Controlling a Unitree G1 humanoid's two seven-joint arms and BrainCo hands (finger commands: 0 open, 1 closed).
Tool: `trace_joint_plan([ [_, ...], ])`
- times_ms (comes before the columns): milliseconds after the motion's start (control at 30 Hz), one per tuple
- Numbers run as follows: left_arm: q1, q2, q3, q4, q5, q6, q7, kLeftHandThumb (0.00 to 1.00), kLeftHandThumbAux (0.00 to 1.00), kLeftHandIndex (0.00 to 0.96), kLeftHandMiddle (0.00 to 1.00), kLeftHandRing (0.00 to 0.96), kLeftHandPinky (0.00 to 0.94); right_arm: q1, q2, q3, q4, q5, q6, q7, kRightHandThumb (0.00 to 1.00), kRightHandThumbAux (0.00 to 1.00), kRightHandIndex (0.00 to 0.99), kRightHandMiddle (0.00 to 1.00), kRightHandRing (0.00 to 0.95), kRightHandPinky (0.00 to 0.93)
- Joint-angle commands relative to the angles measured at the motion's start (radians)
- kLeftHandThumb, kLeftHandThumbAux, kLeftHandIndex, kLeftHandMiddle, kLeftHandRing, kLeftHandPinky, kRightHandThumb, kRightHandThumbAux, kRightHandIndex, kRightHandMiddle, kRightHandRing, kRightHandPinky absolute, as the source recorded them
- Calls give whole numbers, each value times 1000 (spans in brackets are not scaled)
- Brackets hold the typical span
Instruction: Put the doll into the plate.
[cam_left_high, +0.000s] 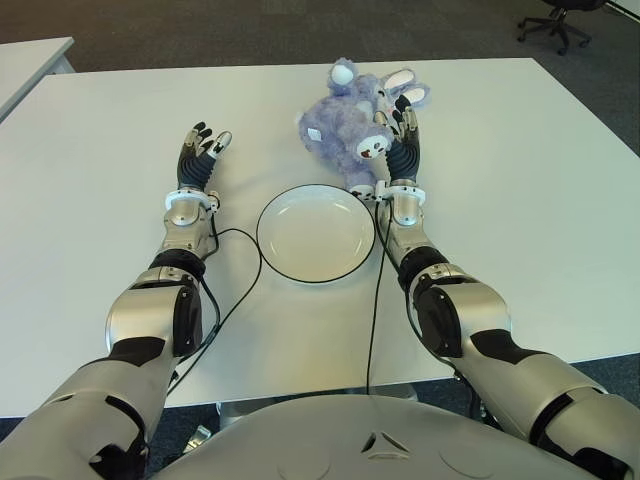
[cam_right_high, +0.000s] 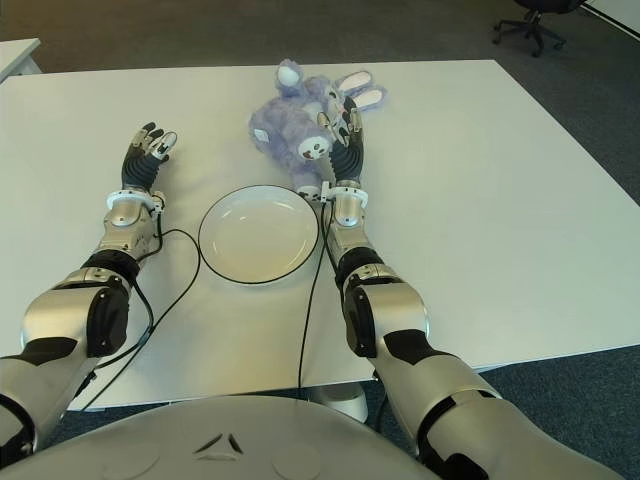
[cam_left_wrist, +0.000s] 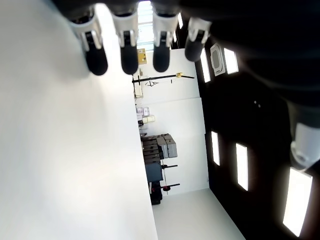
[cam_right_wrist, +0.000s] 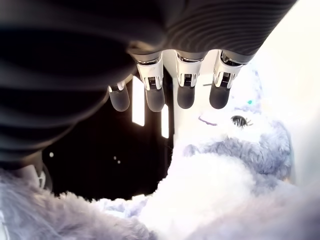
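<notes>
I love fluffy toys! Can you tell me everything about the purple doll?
The doll is a fluffy lilac plush bunny with long ears lined white, a white round tail and white soles. It lies flopped on the white table, just beyond the plate, not in it. The right hand is at its side, fingers open, not gripping it yet.

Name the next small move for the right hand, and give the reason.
Probably curl the right hand shut around the doll. Its fingers are extended and open, lying against the plush on its right side but not yet gripping it. The plate sits empty just in front of the doll, so a short carry would follow. The left hand shows open, left of the plate.
</notes>
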Motion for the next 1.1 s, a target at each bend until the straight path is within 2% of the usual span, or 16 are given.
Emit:
trace_joint_plan([
  [33, 75, -30, 2, 51, -11, 51, -10, 0, 488, 0, 119, 118, 96, 107, -11, -2, 44, 0, -15, 17, 344, 460, 0, 0, 0, 0],
  [333, 78, -31, 4, 49, -12, 49, -5, 0, 489, 0, 126, 128, 116, 131, -30, 1, 41, 1, -66, 40, 341, 448, 0, 0, 0, 10],
  [667, 81, -31, 2, 47, -10, 43, -9, 0, 493, 0, 119, 119, 96, 156, -42, 3, 39, 1, -118, 58, 316, 432, 0, 0, 0, 4],
  [1100, 83, -33, 3, 47, -11, 44, -7, 0, 489, 0, 130, 131, 114, 164, -51, 3, 36, 7, -102, 59, 297, 461, 0, 0, 0, 7],
])
